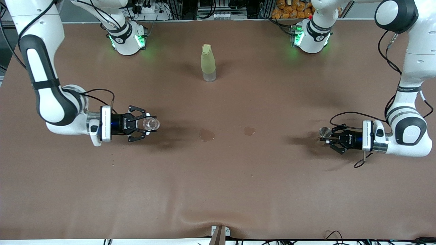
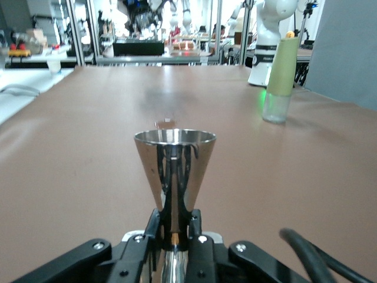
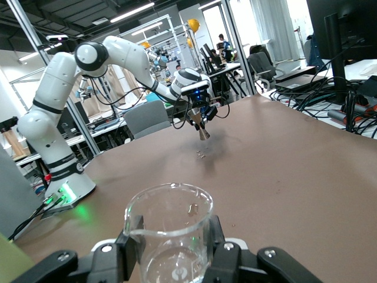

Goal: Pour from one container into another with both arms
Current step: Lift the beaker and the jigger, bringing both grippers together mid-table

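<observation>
My right gripper is shut on the clear glass cup, holding it over the table toward the right arm's end. In the right wrist view the cup sits upright between the black fingers with its wide mouth open. My left gripper is shut on the small tapering metal cup with a round grey rim, over the table toward the left arm's end. In the left wrist view this cone-shaped metal cup stands upright, and the left gripper is pinching its narrow waist. The two containers are far apart.
A tall yellow-green bottle stands mid-table, farther from the front camera than both grippers. Two small wet patches mark the brown table cover between the grippers. The arm bases stand along the table's top edge.
</observation>
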### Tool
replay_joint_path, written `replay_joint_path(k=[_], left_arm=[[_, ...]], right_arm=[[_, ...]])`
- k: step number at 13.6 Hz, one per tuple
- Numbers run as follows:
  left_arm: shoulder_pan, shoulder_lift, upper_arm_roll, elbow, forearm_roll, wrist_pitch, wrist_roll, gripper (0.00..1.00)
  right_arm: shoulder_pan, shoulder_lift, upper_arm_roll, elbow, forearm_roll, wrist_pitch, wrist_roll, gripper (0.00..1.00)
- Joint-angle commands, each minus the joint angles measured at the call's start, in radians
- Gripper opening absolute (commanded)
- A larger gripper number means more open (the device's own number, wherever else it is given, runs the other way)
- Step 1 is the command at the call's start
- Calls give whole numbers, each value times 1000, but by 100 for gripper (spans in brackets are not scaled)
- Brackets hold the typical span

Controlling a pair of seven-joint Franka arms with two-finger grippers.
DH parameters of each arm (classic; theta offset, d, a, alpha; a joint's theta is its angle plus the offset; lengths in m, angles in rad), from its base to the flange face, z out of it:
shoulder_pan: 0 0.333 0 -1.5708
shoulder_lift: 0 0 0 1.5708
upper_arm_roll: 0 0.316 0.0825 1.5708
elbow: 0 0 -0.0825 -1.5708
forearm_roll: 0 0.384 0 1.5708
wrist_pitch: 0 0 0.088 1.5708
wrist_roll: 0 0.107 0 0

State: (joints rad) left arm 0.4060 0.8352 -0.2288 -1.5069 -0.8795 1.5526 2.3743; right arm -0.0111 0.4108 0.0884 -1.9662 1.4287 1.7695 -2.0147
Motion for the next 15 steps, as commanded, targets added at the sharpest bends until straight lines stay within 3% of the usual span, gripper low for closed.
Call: replay_joint_path(k=[1, 4, 7, 10, 15], left_arm=[[-13, -11, -33, -16, -35, 20, 8, 0], [-47, -11, -75, -29, -87, 55, 11, 0], [-96, -10, -101, -48, -116, 134, 19, 0], [-145, -2, -125, -94, -212, 225, 54, 0], [-246, -11, -126, -185, -412, 340, 204, 0]], right_arm=[[86, -81, -7, -101, 113, 88, 8, 31], [183, -79, -9, -117, 275, 126, 5, 31], [232, -83, -7, -108, 349, 200, 5, 30], [255, -83, -7, -102, 374, 205, -1, 30], [351, -69, -7, -63, 409, 330, -6, 27]])
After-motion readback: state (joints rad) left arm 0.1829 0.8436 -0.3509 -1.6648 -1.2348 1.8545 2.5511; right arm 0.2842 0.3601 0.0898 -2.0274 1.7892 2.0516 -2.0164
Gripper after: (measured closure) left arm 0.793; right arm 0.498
